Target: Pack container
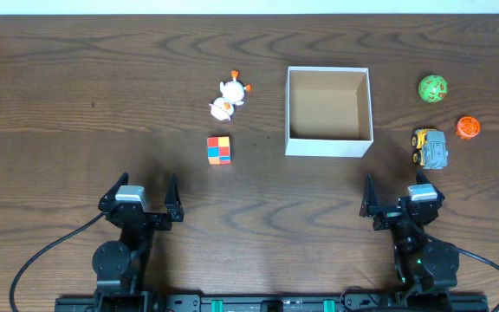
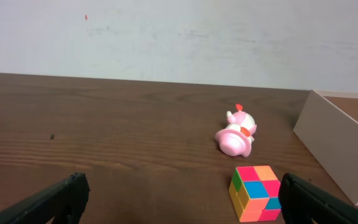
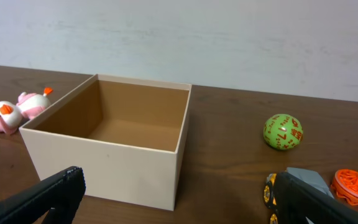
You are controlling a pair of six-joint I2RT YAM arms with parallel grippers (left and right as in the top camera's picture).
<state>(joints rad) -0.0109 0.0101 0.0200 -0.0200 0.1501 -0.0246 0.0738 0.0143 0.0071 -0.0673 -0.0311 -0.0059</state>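
The container (image 1: 328,146), a square white-walled box with a brown inside, stands empty at the middle back of the table; its near wall (image 3: 101,168) faces the right wrist camera. A pink-and-white duck toy (image 1: 229,96) lies left of it, with a multicoloured cube (image 1: 219,150) nearer me. Right of the box sit a green ball (image 1: 432,87), a flat round orange toy (image 1: 468,127) and a yellow-grey toy truck (image 1: 430,148). My left gripper (image 1: 143,195) and right gripper (image 1: 403,194) rest near the front edge, both open and holding nothing.
In the left wrist view the cube (image 2: 256,193) sits just inside the right finger and the duck (image 2: 236,134) lies beyond it. In the right wrist view the truck (image 3: 272,191) is half hidden behind the right finger. Cables trail from both grippers.
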